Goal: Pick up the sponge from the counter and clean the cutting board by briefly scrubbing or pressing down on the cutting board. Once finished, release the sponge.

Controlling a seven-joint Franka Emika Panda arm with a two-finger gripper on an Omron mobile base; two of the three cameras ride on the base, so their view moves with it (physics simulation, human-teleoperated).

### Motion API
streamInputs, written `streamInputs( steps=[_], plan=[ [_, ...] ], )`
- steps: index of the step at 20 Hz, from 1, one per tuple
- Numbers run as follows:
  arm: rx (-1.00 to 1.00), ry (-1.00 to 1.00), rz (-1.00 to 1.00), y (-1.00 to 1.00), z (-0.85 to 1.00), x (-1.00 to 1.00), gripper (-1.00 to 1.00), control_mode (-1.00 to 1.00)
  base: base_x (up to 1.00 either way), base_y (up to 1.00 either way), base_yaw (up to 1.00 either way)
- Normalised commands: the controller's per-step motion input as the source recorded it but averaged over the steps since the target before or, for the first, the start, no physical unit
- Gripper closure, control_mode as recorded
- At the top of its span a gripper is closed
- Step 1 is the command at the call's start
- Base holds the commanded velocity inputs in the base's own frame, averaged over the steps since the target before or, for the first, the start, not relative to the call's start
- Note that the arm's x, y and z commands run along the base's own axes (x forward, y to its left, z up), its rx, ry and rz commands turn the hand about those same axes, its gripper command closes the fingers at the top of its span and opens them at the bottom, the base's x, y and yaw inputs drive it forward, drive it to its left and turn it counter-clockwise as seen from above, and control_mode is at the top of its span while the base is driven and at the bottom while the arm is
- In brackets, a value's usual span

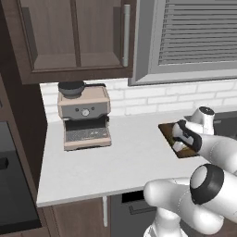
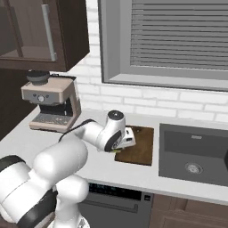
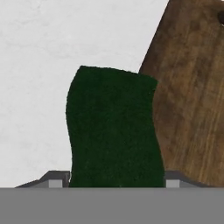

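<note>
A white Franka Panda arm reaches low over a kitchen counter [image 1: 115, 157], its gripper [image 3: 111, 183] closed on the sponge [image 3: 113, 129], whose dark green scouring face fills the middle of the hand view and curves gently along both sides between the two grey fingertips [image 3: 56, 179] at the frame's lower edge. In that view the sponge hangs over the seam where the pale worktop meets the cutting board [image 3: 192, 87], the brown wooden slab lying from one o'clock down to four o'clock of the sponge; whether the sponge touches either surface cannot be told. In the right base view the hand sits at the left edge of the cutting board [image 2: 141, 147], with a sliver of yellow [image 2: 111, 152] showing under the wrist at the board's near left corner. The dark sink basin [image 2: 193, 153] lies just beside the board at three o'clock, and the coffee machine [image 2: 50, 103] stands well apart at ten o'clock, against the white brick wall under a dark cabinet. In the left base view the arm's forearm covers most of the board [image 1: 167, 127], which shows at the right of the counter, with the coffee machine [image 1: 84, 115] at nine o'clock of it and a shuttered window [image 1: 199, 32] above.
</note>
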Motion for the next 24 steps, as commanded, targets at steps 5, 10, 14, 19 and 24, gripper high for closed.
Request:
streamInputs(
  steps=[5,10,14,19,24],
  plan=[
    [0.00,0.00,0.00,-0.21,-0.19,0.00,1.00,-1.00,0.00,0.00,0.00],
    [-0.04,0.00,0.00,-0.17,-0.33,-0.11,1.00,-1.00,0.00,0.00,0.00],
    [-0.07,0.00,0.00,0.00,-0.26,-0.06,1.00,-1.00,0.00,0.00,0.00],
    [0.00,0.00,-0.01,0.00,-0.15,0.00,1.00,-1.00,0.00,0.00,0.00],
    [0.00,0.00,0.00,0.00,-0.02,0.17,1.00,-1.00,0.00,0.00,0.00]
  ],
)
